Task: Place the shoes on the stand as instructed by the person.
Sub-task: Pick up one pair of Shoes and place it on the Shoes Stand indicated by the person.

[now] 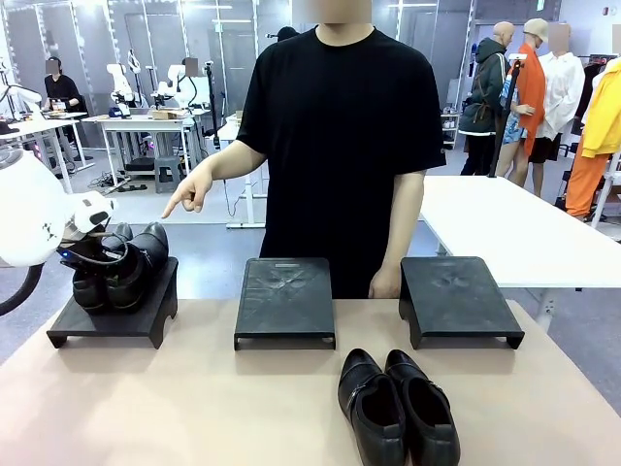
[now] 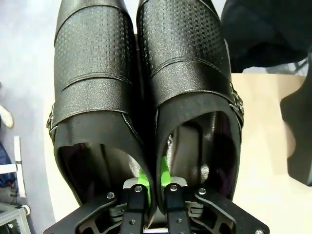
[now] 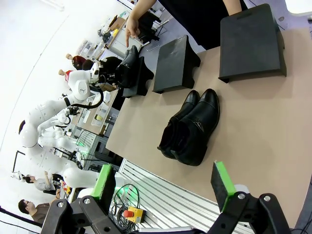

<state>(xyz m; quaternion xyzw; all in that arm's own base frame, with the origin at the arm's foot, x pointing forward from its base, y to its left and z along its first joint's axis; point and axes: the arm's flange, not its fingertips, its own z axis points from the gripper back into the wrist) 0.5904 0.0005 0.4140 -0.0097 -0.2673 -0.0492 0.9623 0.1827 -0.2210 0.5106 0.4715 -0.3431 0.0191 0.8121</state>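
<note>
Left hand (image 2: 153,176) clamped on glossy black leather shoe pair (image 2: 146,73), black stand (image 1: 107,328), left edge of counter (image 1: 194,408); right hand (image 3: 163,167) spread.

Glossy blk shoe pr (image 1: 118,267) on L stand (image 1: 146,320) — 2nd pr (image 1: 396,408) (side-by-side) on table (image 1: 194,408).

Shoe pair (image 1: 121,267) at 9 o'clock: black leather, embossed grain, soft sheen. Stands (image 1: 284,286): matt black, scuffed. Tabletop (image 1: 194,408): smooth matt beige.
</note>
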